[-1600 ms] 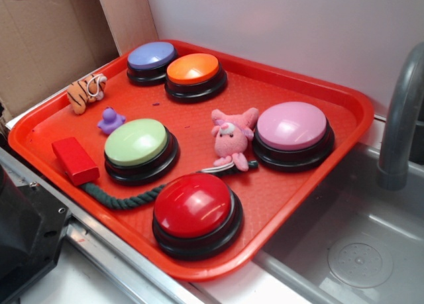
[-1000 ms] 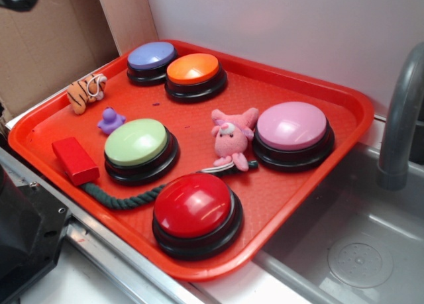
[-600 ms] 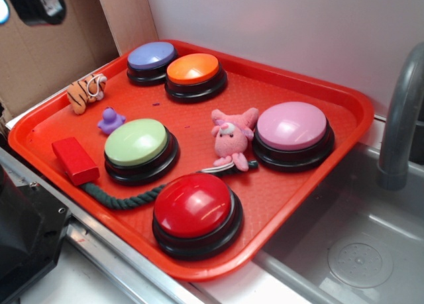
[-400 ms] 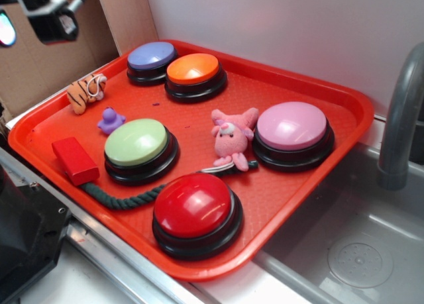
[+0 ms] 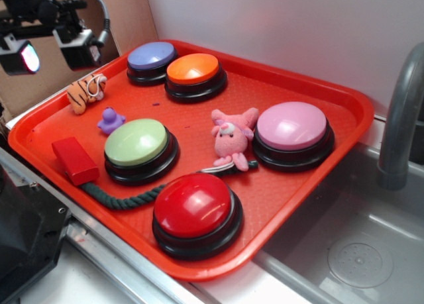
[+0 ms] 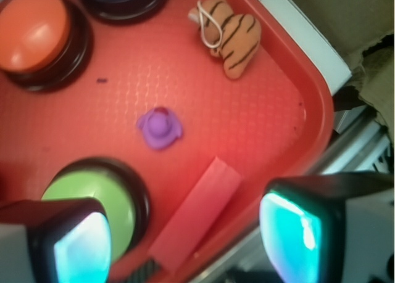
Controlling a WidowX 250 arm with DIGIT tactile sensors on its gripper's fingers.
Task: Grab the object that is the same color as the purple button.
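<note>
We hang our pincer (image 5: 50, 49) over the tray's (image 5: 291, 204) far-left corner, released and empty, fingers (image 6: 80, 246) spread wide. The duck (image 6: 159, 127) sits on bare tray floor between the tiger (image 6: 229, 33) and the green button (image 6: 102, 193), well apart from the purple button (image 5: 152, 55) whose colour it shares. In the wrist view it lies ahead of the gap between our fingers, roughly centred, so we judge the move is forward and down.

tray (image 5: 344, 92): tiger toy (image 5: 85, 92); pink plush (image 5: 232, 137); red block (image 5: 74, 160) | sink (image 5: 358, 251)
</note>
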